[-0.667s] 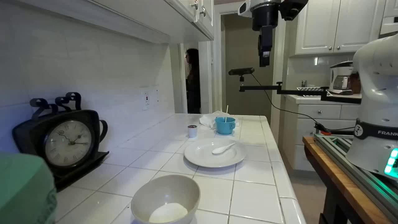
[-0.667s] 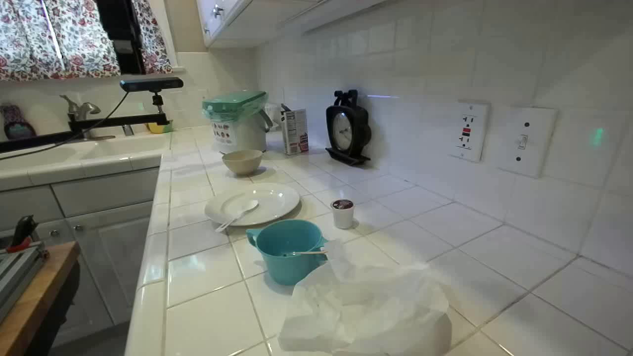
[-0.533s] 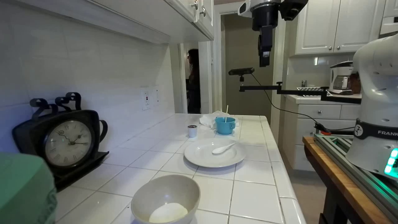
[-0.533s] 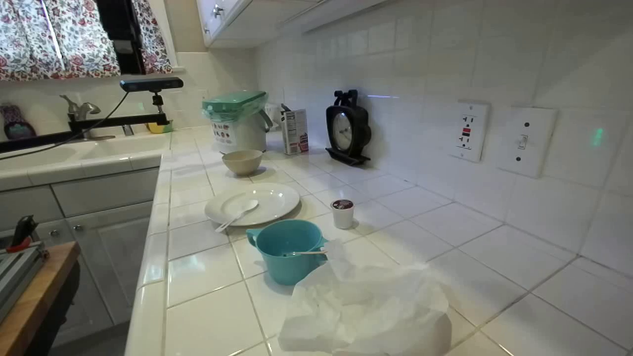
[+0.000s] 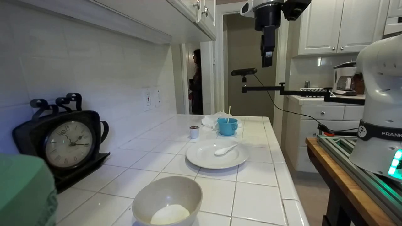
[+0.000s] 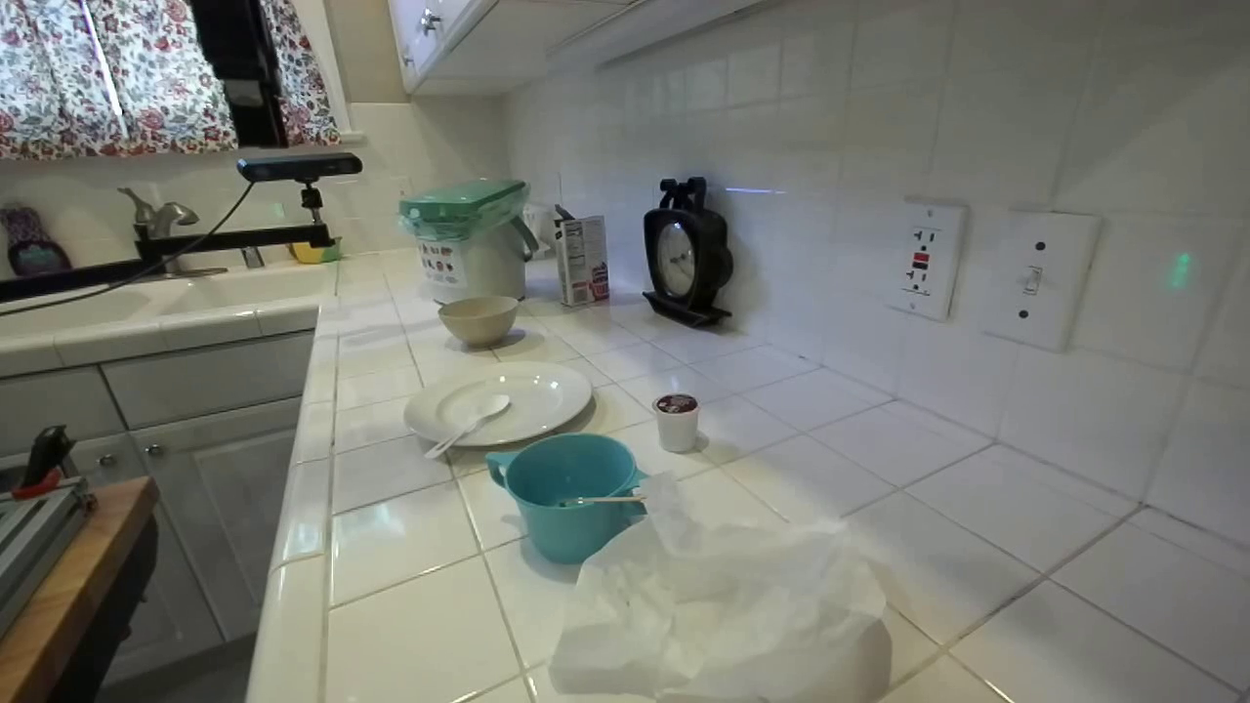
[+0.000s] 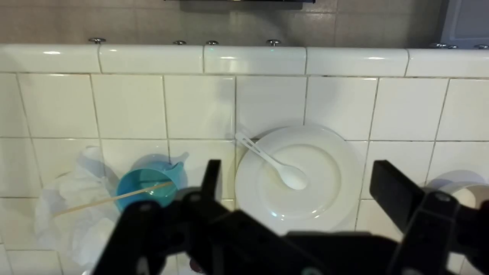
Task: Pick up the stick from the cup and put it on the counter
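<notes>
The small blue cup (image 5: pixel 227 128) stands upright on the white tiled counter (image 5: pixel 256 194); both also show in an exterior view, the cup (image 6: pixel 576 527) and the counter (image 6: pixel 410 605). A thin pale stick (image 5: pixel 229 111) leans in the cup and sticks out over its rim. In the wrist view the stick (image 7: pixel 110 199) crosses the cup (image 7: pixel 128 183) at the left and reaches over crumpled white paper. My gripper (image 5: pixel 267 64) hangs high above the counter, apart from everything. In the wrist view the gripper (image 7: pixel 297 163) has its fingers wide apart with nothing between them, above the plate.
A white plate (image 5: pixel 201 155) with a white spoon (image 5: pixel 223 151) lies near the cup. Crumpled paper (image 6: pixel 732 615) touches or nearly touches the cup. A small white pod (image 6: pixel 677 425), a bowl (image 5: pixel 168 201) and a black clock (image 5: pixel 70 141) stand on the counter. Cabinets (image 5: pixel 188 12) hang above.
The arm, cup, stick and dishes have not visibly moved. Only a person in the far doorway has shifted slightly to the right in an exterior view.
</notes>
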